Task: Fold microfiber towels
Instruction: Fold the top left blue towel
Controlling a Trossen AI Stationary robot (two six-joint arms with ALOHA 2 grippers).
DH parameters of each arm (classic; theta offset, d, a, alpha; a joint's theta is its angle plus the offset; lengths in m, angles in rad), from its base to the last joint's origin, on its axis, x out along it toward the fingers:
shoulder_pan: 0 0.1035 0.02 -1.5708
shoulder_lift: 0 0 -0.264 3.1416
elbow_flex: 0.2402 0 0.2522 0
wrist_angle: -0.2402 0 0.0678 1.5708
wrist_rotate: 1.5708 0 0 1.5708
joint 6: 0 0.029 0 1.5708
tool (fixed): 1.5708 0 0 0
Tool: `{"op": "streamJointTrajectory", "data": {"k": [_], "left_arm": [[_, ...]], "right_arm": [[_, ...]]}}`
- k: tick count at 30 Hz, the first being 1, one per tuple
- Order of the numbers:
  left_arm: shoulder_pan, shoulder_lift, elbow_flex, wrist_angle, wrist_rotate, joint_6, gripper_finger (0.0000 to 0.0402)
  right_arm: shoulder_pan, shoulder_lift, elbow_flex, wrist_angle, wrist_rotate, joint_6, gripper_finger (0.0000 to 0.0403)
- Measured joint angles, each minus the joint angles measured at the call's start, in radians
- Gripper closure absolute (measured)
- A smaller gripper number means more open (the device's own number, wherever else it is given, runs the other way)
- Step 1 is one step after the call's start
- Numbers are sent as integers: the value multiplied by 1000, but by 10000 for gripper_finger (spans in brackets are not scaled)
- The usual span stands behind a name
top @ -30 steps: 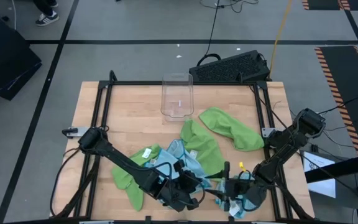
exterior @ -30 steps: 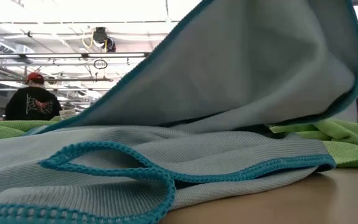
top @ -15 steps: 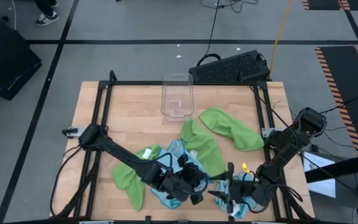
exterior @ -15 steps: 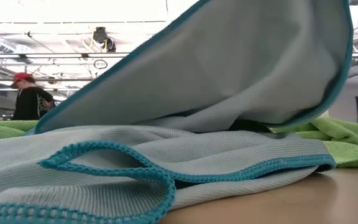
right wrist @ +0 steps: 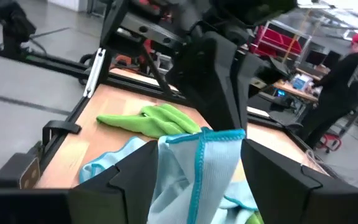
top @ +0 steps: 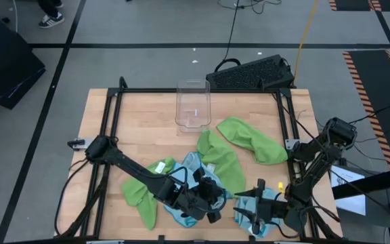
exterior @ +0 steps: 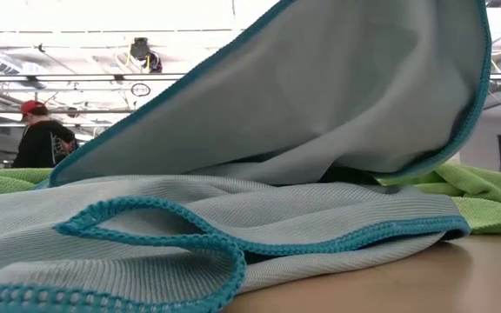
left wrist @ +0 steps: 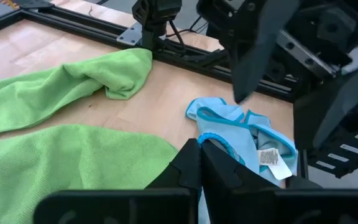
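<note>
Down at the desk's (top: 100, 115) near edge, the left hand (top: 205, 203) is clenched on a light blue towel (top: 196, 166), lifting one corner. Beside it the right hand (top: 252, 211) hangs released over another crumpled blue towel (left wrist: 253, 134). 2 lime green towels (top: 249, 139) lie behind, near a clear bin (top: 193, 105).

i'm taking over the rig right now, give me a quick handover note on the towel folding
Left gripper: shut on a light blue microfiber towel at the table's near edge.
Right gripper: open, above a second light blue towel at the near right.
Lime green microfiber towels lie crumpled mid-table and near left.
Clear plastic bin stands at the far edge.
Nothing looks folded yet; all towels remain.
</note>
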Motion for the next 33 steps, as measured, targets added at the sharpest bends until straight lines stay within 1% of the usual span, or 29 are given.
{"op": "streamJointTrajectory", "data": {"k": [3,7,11,16,19,23,25,28,33], "left_arm": [[-10,0,0,-1,0,18,398],[-19,0,0,0,0,31,392],[-20,0,0,-1,0,15,397],[-17,1,0,0,0,-29,390],[-12,1,0,1,0,-46,388],[-6,2,0,-9,0,-44,397],[-1,2,0,-23,-1,-53,396],[5,2,0,-31,-1,-64,391],[20,2,0,-29,-1,-73,397]], "right_arm": [[1,0,0,-29,-8,111,181],[1,0,0,-116,-54,239,181],[1,1,0,-145,-57,266,181],[-22,26,0,-94,-56,265,181],[-45,63,0,-41,-40,234,181],[-55,103,0,50,61,130,181],[-54,121,0,89,104,76,181],[-55,132,0,131,124,11,181],[-60,169,0,161,143,-69,181]]}}
